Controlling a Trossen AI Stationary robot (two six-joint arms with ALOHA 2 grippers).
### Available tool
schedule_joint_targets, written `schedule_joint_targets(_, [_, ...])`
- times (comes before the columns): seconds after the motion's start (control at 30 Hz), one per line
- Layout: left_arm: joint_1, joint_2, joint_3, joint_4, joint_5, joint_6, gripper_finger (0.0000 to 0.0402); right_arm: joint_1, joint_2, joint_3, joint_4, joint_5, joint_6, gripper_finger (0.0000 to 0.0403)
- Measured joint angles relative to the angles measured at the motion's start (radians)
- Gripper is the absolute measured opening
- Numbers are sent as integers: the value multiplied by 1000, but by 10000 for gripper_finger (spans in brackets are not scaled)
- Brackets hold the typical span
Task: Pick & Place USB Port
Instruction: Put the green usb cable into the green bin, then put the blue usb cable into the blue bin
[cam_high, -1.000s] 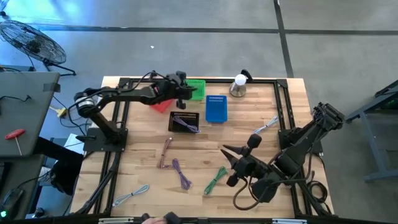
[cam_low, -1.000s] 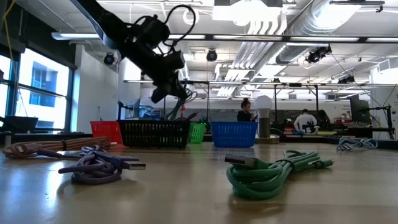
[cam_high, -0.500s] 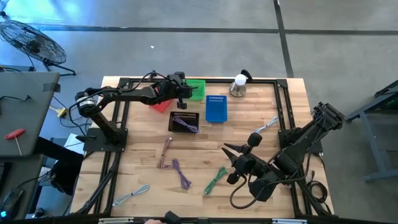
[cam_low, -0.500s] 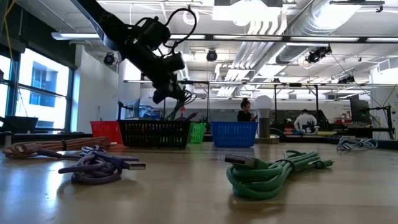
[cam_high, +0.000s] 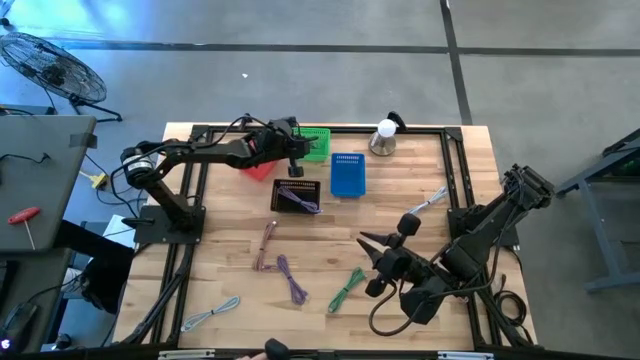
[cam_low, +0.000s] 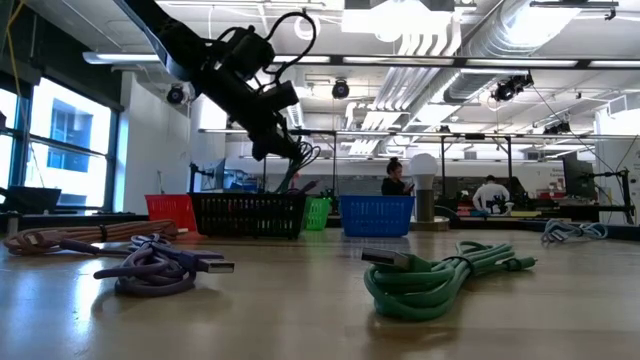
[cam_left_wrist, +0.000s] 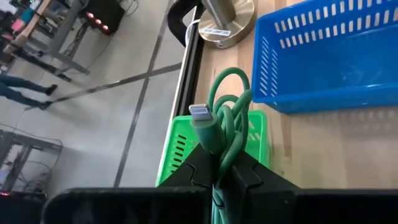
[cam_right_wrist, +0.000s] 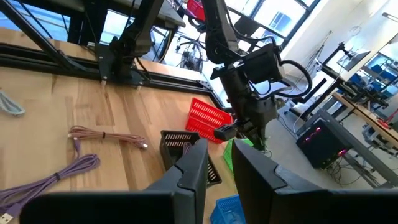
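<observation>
My left gripper (cam_high: 293, 152) hangs over the table's far side, above the green basket (cam_high: 316, 143), shut on a coiled green cable (cam_left_wrist: 227, 106). In the low view the cable (cam_low: 298, 158) dangles below that gripper (cam_low: 272, 140), above the baskets. My right gripper (cam_high: 368, 252) waits open over the table's near right part, near a second green cable (cam_high: 347, 288) that lies flat on the wood. My left gripper pinches the green cable's bundled strands (cam_left_wrist: 225, 152) between its two fingers, several strands together. The loops (cam_left_wrist: 233, 84) and a white-tipped connector (cam_left_wrist: 201, 114) stick out past the fingertips. The cable is lifted clear, over the green basket (cam_left_wrist: 177, 152).
A red basket (cam_high: 260, 166), a black basket (cam_high: 297, 194) holding a purple cable, a blue basket (cam_high: 347, 174) and a metal-based lamp (cam_high: 383, 138) stand along the far side. Pink (cam_high: 266, 245), purple (cam_high: 291, 278) and grey (cam_high: 212, 313) cables lie near; another grey one (cam_high: 428, 203) lies right.
My left gripper, still shut on the green cable, has shifted a little toward the green basket and tipped slightly. The right arm has kept still.
</observation>
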Motion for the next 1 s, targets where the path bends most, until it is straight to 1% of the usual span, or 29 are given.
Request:
schedule_joint_targets(0.1, [0, 0, 0, 0, 0, -16, 23, 0, 0, 0, 0, -11, 1, 66])
schedule_joint_targets(0.3, [0, 0, 0, -8, -11, -27, 94, 0, 0, 0, 1, -12, 3, 66])
schedule_joint_targets(0.37, [0, 0, 0, -8, -46, -27, 114, 0, 0, 0, 1, -12, 3, 66])
schedule_joint_targets(0.47, [-1, 0, 0, -2, -125, -19, 133, 0, 0, 0, 1, -12, 3, 66])
schedule_joint_targets(0.63, [0, 0, 0, 52, -249, -16, 137, 0, 0, 0, 1, -17, 4, 66])
schedule_joint_targets(0.8, [0, 0, 0, 63, -296, -14, 138, 1, 0, 0, -1, -18, 26, 66])
schedule_joint_targets(0.87, [-1, 0, 0, 63, -360, 4, 138, 1, 0, 0, -1, -27, 28, 66])
schedule_joint_targets(1.0, [-15, -18, 0, 57, -538, 124, 138, 1, 0, 0, -27, -17, 5, 66])
